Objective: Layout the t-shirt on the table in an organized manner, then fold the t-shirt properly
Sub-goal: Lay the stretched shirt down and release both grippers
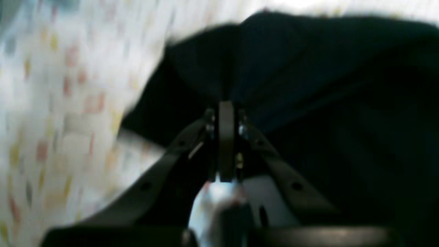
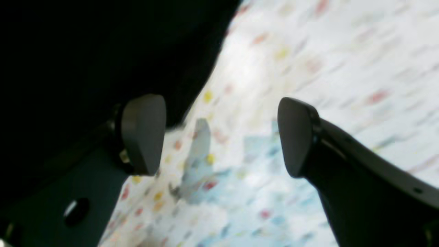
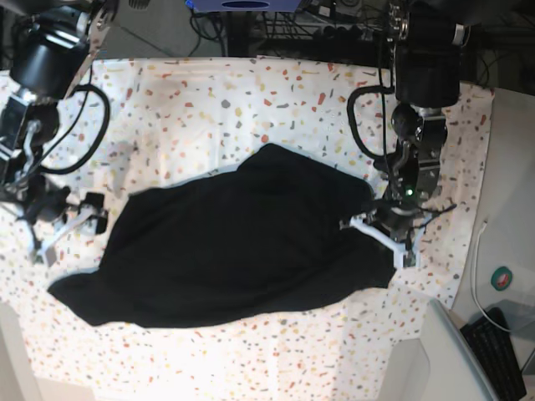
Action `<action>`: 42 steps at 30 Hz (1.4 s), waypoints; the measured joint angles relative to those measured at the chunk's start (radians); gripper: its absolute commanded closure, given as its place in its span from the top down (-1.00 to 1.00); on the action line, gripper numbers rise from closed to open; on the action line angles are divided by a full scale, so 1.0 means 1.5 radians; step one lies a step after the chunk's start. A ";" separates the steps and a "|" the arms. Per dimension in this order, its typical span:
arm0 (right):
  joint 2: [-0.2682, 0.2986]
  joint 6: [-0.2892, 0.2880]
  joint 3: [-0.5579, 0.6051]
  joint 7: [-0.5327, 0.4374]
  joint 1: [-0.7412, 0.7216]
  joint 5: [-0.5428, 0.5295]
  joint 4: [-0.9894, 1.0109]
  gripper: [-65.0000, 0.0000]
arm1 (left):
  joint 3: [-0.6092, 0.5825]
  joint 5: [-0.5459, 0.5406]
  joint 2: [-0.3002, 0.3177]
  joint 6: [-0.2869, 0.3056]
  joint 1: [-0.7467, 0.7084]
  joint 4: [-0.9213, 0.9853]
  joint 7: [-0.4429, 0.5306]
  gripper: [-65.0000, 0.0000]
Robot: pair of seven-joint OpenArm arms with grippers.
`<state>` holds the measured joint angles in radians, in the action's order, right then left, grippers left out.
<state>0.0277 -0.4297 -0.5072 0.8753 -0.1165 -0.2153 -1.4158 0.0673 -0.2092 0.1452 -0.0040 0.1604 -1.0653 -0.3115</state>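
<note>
Fingers (image 2: 144,133): right spread, empty | left gripper (image 1: 226,113) apparently pinching t-shirt (image 3: 242,242)

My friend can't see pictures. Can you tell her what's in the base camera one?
A black t-shirt lies spread but rumpled across a white speckled table. The left gripper is shut on the shirt's edge, while the right gripper is open beside the opposite edge, holding nothing.

Both wrist views heavily motion-blurred; base view bright, evenly lit, sharp.
</note>
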 measured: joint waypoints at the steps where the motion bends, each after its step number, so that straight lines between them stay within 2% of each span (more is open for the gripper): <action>1: -0.019 0.001 -0.003 -0.019 0.013 0.005 0.011 0.50 | -0.001 0.000 0.006 0.002 -0.020 0.001 0.018 -1.00; 5: -0.074 0.002 -0.004 -0.068 0.035 -0.002 0.049 0.50 | 0.002 0.000 0.021 -0.005 -0.075 0.000 0.052 -1.00; 7: -0.090 0.002 0.001 -0.091 0.036 -0.005 0.073 0.50 | 0.002 -0.002 0.028 -0.003 -0.094 -0.001 0.068 -1.00; 12: -0.086 -0.002 -0.004 -0.121 0.016 -0.016 0.162 0.50 | 0.002 -0.003 0.029 -0.003 -0.136 -0.044 0.065 -1.00; 17: -0.085 -0.001 -0.001 -0.192 -0.007 -0.022 0.219 0.49 | 0.002 -0.004 0.029 -0.003 -0.174 -0.106 0.053 -1.00; 18: -0.084 -0.004 -0.001 -0.196 -0.010 -0.022 0.230 0.41 | 0.002 -0.003 0.029 -0.003 -0.174 -0.115 0.053 -1.00; 19: -0.083 -0.005 -0.001 -0.196 -0.016 -0.023 0.240 0.25 | 0.002 -0.003 0.029 -0.003 -0.176 -0.124 0.054 -1.00; 20: -0.083 -0.005 -0.001 -0.196 -0.021 -0.021 0.247 0.00 | 0.002 -0.003 0.029 -0.003 -0.178 -0.132 0.055 -1.00; 23: -0.083 -0.004 0.001 -0.180 -0.013 -0.018 0.253 -1.00 | 0.001 -0.003 0.027 -0.003 -0.194 -0.160 0.033 -1.00; 24: -0.080 -0.006 0.001 -0.184 -0.007 -0.025 0.253 -1.00 | 0.001 -0.005 0.027 -0.002 -0.199 -0.172 0.006 -1.00; 27: -0.056 -0.016 0.002 -0.120 -0.005 -0.022 0.229 -1.00 | 0.001 -0.006 0.027 -0.003 -0.200 -0.198 -0.070 -1.00; 31: -0.019 -0.003 0.000 -0.063 0.001 -0.001 0.160 -1.00 | 0.001 -0.006 0.027 -0.003 -0.197 -0.226 -0.104 -1.00; 32: -0.014 0.001 0.000 -0.051 -0.001 0.003 0.141 -1.00 | 0.000 -0.006 0.027 -0.002 -0.201 -0.233 -0.105 -0.83; 34: -0.002 0.002 0.001 -0.036 -0.008 -0.001 0.112 -1.00 | -0.007 -0.007 0.027 -0.002 -0.218 -0.251 -0.108 -0.24; 35: 0.005 0.000 0.001 -0.028 -0.016 -0.006 0.105 -1.00 | -0.007 -0.006 0.025 -0.002 -0.224 -0.258 -0.112 -0.02; 37: 0.023 0.000 0.001 -0.017 -0.039 -0.004 0.104 -1.00 | 0.002 -0.006 0.012 -0.002 -0.237 -0.271 -0.113 0.34; 39: 0.040 0.000 0.001 -0.009 -0.067 -0.004 0.105 -1.00 | 0.002 -0.006 0.006 -0.001 -0.239 -0.275 -0.113 0.51; 42: 0.061 0.002 0.001 0.001 -0.114 0.001 0.139 -1.00 | 0.001 -0.006 0.005 0.002 -0.238 -0.284 -0.112 0.51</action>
<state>0.1184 -0.4271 -0.5060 0.8772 -0.2871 -0.2134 -1.2076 0.0685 -0.2180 0.1528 -0.0006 -0.1970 -1.4906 -0.4797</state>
